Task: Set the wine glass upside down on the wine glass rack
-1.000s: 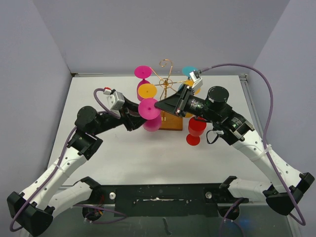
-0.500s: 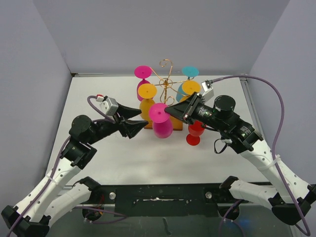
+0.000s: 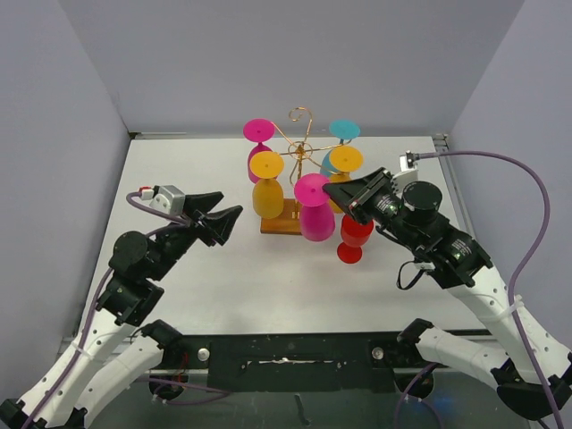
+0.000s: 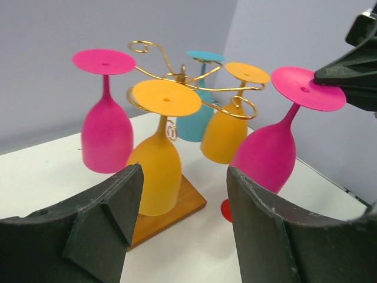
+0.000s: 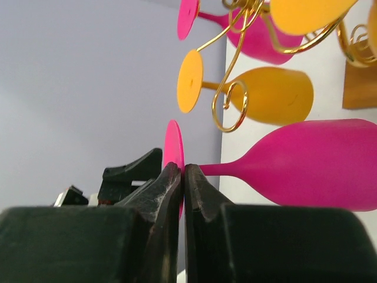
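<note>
One magenta wine glass [image 3: 316, 219] in play. The right gripper [image 3: 332, 189] is clenched on the edge of its foot disc, with stem and bowl running out past the fingertips. The glass is inverted and tilted. Its bowl is just beside the right end of the wine glass rack [image 3: 280, 224] base; can't tell if the stem sits in a wire arm. Left gripper [image 3: 228, 206] is released, nothing between the jaws, rack straight ahead of them and well apart. Rack carries four others; nearest the left jaws is an orange glass [image 3: 267, 195]. Red glass [image 3: 353, 237] stands on the table [image 3: 179, 295] just under the right jaws.
</note>
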`<act>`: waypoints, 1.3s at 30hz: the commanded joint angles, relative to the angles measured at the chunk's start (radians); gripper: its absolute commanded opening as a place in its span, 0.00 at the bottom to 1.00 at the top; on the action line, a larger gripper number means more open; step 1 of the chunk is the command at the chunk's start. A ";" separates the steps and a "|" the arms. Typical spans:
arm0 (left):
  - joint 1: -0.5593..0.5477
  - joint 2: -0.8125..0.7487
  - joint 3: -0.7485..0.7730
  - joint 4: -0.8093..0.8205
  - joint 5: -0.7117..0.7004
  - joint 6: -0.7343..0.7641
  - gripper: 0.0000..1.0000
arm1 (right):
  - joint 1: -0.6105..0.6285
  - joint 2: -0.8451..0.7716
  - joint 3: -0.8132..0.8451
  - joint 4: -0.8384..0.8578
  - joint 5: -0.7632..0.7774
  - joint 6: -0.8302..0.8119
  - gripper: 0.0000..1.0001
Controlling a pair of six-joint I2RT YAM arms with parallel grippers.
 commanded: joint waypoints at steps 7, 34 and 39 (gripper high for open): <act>0.003 -0.042 -0.017 0.025 -0.162 0.046 0.58 | -0.016 -0.032 -0.045 0.128 0.202 0.028 0.00; 0.003 -0.033 -0.033 0.021 -0.188 0.042 0.58 | -0.056 0.113 -0.034 0.306 0.171 0.008 0.00; 0.003 -0.033 -0.035 0.020 -0.189 0.041 0.58 | -0.063 0.128 -0.029 0.315 0.138 0.005 0.00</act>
